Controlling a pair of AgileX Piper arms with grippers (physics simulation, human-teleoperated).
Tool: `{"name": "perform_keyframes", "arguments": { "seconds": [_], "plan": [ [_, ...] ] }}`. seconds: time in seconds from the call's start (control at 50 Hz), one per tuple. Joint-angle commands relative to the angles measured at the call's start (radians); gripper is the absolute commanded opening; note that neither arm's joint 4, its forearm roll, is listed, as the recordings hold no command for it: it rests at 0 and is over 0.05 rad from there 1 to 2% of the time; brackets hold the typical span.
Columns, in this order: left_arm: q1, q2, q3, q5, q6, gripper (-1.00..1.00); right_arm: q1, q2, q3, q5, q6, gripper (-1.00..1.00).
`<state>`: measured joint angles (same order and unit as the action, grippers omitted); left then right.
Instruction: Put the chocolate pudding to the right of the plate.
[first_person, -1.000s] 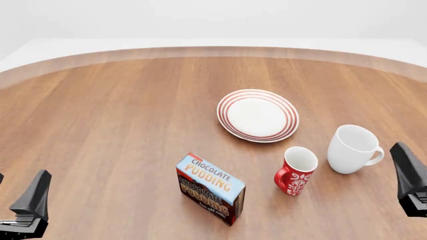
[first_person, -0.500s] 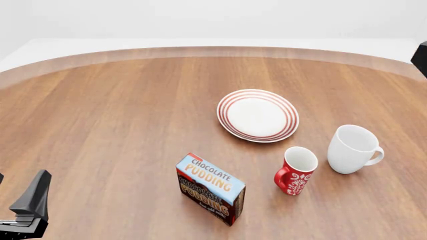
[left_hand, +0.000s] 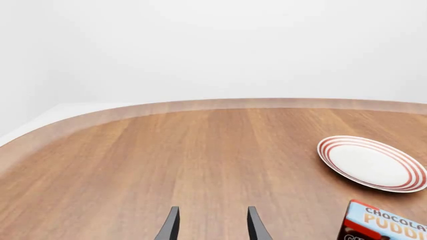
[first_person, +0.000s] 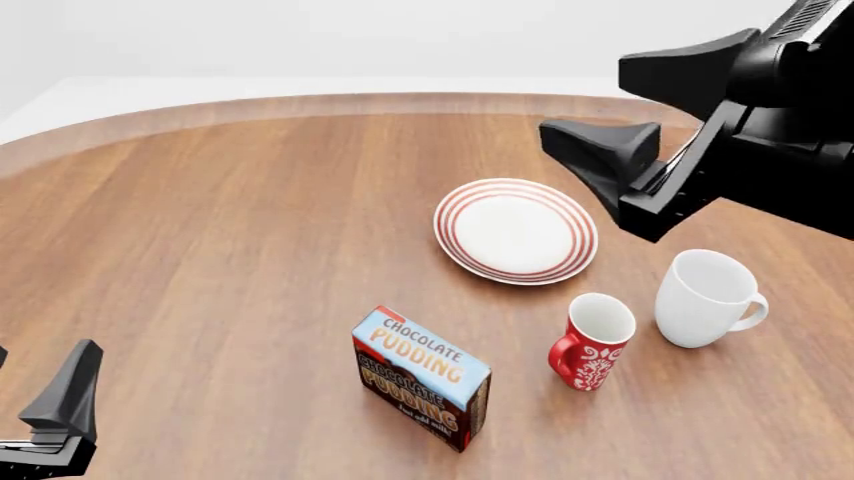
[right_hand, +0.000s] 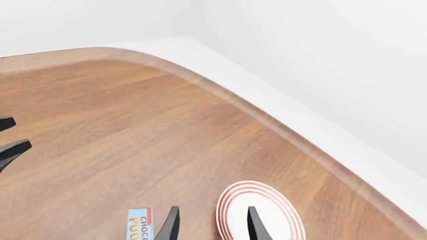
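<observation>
The chocolate pudding (first_person: 420, 375) is a carton with a light-blue top and stands on the table in front of the plate. It also shows in the left wrist view (left_hand: 383, 225) and the right wrist view (right_hand: 141, 225). The white plate with red rings (first_person: 446, 228) lies behind it, a little to the right; it also shows in the left wrist view (left_hand: 328, 151) and the right wrist view (right_hand: 283, 217). My right gripper (first_person: 585, 100) is open and empty, high above the table near the plate's far right side. My left gripper (first_person: 40, 352) is open and empty at the near left, far from the carton.
A red patterned mug (first_person: 591, 342) stands right of the carton. A white mug (first_person: 707, 298) stands further right, in front of and to the right of the plate. The round wooden table's far edge (first_person: 427, 100) curves along the back.
My right arm has left the near right edge, risen, and swung in high beside the plate. The left gripper and all objects have not moved.
</observation>
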<state>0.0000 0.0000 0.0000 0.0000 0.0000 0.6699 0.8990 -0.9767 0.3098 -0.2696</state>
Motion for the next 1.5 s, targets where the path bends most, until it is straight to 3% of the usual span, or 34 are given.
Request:
{"name": "perform_keyframes", "arguments": {
  "seconds": [0.02,0.26,0.54,0.82,0.86,1.5],
  "plan": [
    [0.000,0.000,0.000,0.000,0.000,1.00,0.109,0.138,0.036,-0.078,-0.009,1.00],
    [0.000,0.000,0.000,0.000,0.000,1.00,0.129,0.210,0.138,-0.172,0.038,1.00],
    [0.000,0.000,0.000,0.000,0.000,1.00,0.146,0.263,0.174,-0.200,0.079,1.00],
    [0.000,0.000,0.000,0.000,0.000,1.00,0.193,0.345,0.209,-0.262,0.144,1.00],
    [0.000,0.000,0.000,0.000,0.000,1.00,0.215,0.360,0.204,-0.257,0.185,1.00],
    [0.000,0.000,0.000,0.000,0.000,1.00,0.180,0.536,0.242,-0.354,0.224,1.00]
  ]
}}
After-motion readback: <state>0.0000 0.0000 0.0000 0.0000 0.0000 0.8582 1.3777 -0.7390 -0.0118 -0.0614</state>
